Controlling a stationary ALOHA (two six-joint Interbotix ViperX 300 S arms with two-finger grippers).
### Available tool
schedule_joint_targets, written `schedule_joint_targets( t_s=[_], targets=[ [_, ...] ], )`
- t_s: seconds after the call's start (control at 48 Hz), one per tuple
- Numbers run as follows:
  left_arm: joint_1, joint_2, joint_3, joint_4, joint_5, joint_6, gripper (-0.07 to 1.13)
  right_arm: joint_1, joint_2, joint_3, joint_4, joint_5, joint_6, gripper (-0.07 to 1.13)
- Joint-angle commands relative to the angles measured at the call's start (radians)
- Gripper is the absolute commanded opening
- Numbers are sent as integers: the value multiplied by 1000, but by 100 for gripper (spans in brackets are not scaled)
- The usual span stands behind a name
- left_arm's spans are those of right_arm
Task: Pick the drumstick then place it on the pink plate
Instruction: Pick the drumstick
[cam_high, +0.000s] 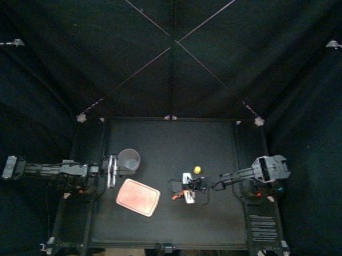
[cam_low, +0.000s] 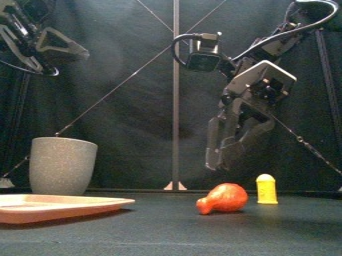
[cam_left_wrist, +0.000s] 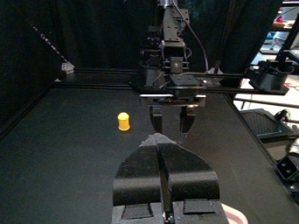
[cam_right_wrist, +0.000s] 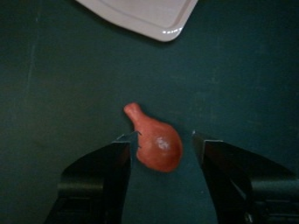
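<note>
At the far left we see the left gripper (cam_left_wrist: 163, 147) raised over the table's (cam_high: 214, 135) left edge. Its fingers are pressed together with only a thin seam between them, and they grasp nothing. Next comes the tall grey speckled cup (cam_low: 62, 165), standing upright toward the back. Just in front of the cup, the pink tray (cam_low: 60, 207) lies flat and bare.

Right of the tray, the orange-red drumstick (cam_right_wrist: 158, 142) lies on its side on the table. It is apart from the tray, and its thin end points toward the tray's corner. The right gripper (cam_left_wrist: 172, 127) hangs directly over the drumstick with its fingers (cam_right_wrist: 117, 162) spread wide. From the wrist view we see the fat end framed between the two tips, with bare table showing on each side. In the front view the tips stop just above the drumstick, so we find no contact.

Just right of the drumstick, a small yellow toy (cam_low: 267, 188) stands upright.
</note>
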Motion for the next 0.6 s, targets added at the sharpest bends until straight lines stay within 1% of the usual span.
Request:
schedule_joint_targets(
  t_s=[0.021,0.604],
  targets=[
    [5,5,-12,-2,-15,0,6,12,-9,-23,0,17,-2,87],
    [17,5,3,-5,-26,-2,6,15,110,-75,-18,41,-11,87]
  ],
)
